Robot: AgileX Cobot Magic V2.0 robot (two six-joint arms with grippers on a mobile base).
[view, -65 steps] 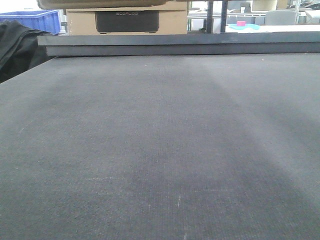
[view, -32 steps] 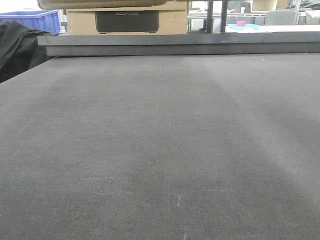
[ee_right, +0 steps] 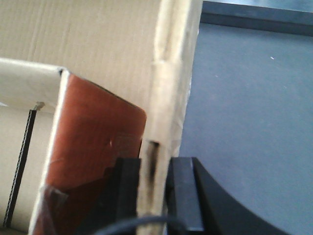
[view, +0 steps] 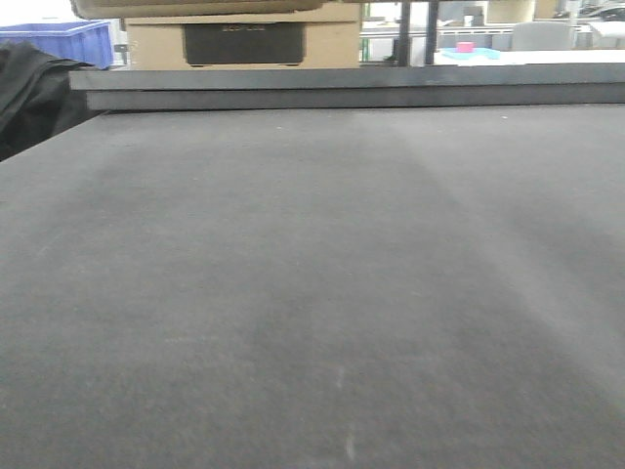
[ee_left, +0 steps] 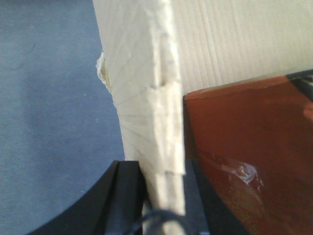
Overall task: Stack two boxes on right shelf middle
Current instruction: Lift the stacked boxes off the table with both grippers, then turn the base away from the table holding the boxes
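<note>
room is widest over the grey mat [view: 312, 293], which fills almost the whole front view and lies flat and bare up to a dark raised ledge [view: 342, 88] along its far edge. behind that ledge stand a tan case with a black panel [view: 332, 44], a blue bin [view: 68, 39] at the far left, two dark posts [view: 403, 29] and, far back, a small pink thing [view: 465, 46] too small to name. a black cloth [view: 34, 98] hangs over the left edge of the mat. the left gripper [ee_left: 164, 188] is closed on the upper edge of one wall of the box [ee_left: 142, 73], one black finger on each side of the cardboard, with the mat on its outer side. the right gripper [ee_right: 154, 188] pinches the opposite wall in the same way, the mat and the ledge on its outer side. so the box hangs between the two claws over the mat. inside it a red-brown panel [ee_left: 244, 147] with a bit of clear tape leans at the wall. a brown cardboard underside at the top edge of the front view is cut off, and i cannot tell if it is this box. both wrist views are blurred up close.
</note>
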